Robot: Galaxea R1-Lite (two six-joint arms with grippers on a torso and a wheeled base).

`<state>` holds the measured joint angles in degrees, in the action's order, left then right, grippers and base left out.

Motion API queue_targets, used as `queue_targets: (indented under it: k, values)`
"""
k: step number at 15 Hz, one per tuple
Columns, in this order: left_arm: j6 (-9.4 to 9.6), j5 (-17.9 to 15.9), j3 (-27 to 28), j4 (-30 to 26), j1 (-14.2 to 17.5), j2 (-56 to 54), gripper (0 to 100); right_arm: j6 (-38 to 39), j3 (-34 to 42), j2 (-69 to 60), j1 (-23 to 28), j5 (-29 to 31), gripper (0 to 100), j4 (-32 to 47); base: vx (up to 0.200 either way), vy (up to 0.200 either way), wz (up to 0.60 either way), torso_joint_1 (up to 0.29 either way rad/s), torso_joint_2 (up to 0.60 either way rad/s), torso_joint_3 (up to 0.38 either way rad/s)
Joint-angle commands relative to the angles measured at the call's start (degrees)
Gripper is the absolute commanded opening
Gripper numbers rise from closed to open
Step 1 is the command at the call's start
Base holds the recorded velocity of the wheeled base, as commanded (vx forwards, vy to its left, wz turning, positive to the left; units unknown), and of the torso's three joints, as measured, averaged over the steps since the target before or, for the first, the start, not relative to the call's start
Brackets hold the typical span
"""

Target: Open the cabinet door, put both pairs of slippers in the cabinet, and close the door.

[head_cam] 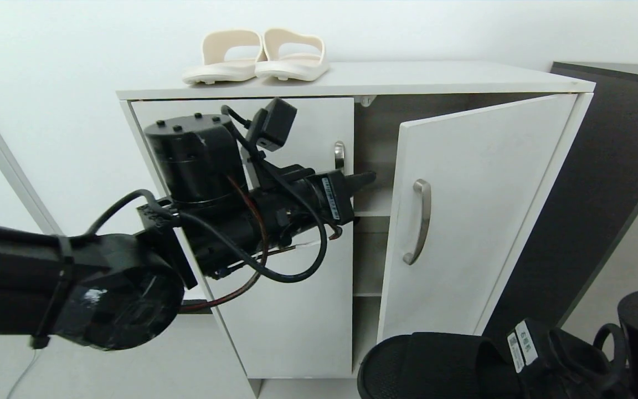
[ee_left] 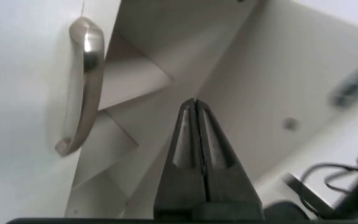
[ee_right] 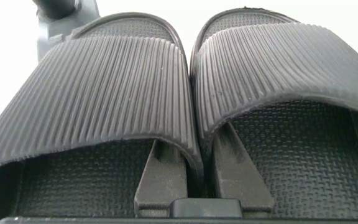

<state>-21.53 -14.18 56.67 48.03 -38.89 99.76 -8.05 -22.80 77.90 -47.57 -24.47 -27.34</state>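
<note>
The white cabinet (head_cam: 435, 77) has its right door (head_cam: 479, 183) swung partly open and its left door (head_cam: 297, 310) closed. A cream pair of slippers (head_cam: 258, 55) rests on the cabinet top. My left gripper (head_cam: 371, 177) is shut and empty, its tip at the gap between the doors, just beside the left door's handle (head_cam: 339, 155). The left wrist view has the same gripper (ee_left: 196, 106) pointing into the shelves, handle (ee_left: 82, 87) alongside. Low in front of the cabinet, my right gripper (head_cam: 504, 360) is shut on the black pair of slippers (head_cam: 424, 366); its fingers (ee_right: 160, 180) pinch the two touching straps (ee_right: 194, 93).
The open door's metal handle (head_cam: 420, 221) faces me. Shelves (head_cam: 371, 215) show inside the opening. A dark panel (head_cam: 601, 194) stands right of the cabinet, and a white wall (head_cam: 47, 83) lies behind and to the left.
</note>
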Motion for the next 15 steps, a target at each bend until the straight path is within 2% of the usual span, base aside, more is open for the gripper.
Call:
queue_targets:
  k: [1, 3, 4, 8, 12, 15]
  values:
    - [0.00, 0.0, 1.0, 0.1, -0.2, 3.8, 0, 0.0, 0.6, 0.0, -0.5, -0.2, 0, 0.1, 0.000, 0.000, 0.00, 0.000, 0.00, 0.000]
    - [0.00, 0.1, 1.2, 0.2, -0.2, 4.0, 0, -0.2, 1.8, -0.1, -1.5, -0.3, 0, -0.2, 0.000, 0.000, 0.00, 0.000, 0.00, 0.000]
    - [0.00, 0.0, 1.4, 0.2, -0.1, 4.3, 0, -0.1, 1.9, -0.1, -1.9, -0.3, 0, -0.1, -0.200, 0.000, 0.00, 0.002, 0.00, 0.007]
    - [0.00, 0.1, 1.6, 0.3, -0.2, 5.4, 0, -0.1, 2.2, 0.0, -2.1, -0.3, 0, -0.1, -0.200, -0.200, 0.00, 0.000, 0.00, 0.002]
    - [0.17, 0.2, 2.8, 1.1, -7.3, 6.9, 0, -0.8, 5.4, -2.8, -5.6, -0.5, 0, -0.2, -0.200, -0.200, 0.00, 0.004, 0.00, 0.004]
    - [0.26, 0.4, -1.7, 4.0, -7.8, 3.7, 0, -3.0, 6.2, -3.6, -5.6, -2.9, 0, -0.2, 0.000, 0.000, 0.00, 0.000, 0.00, 0.000]
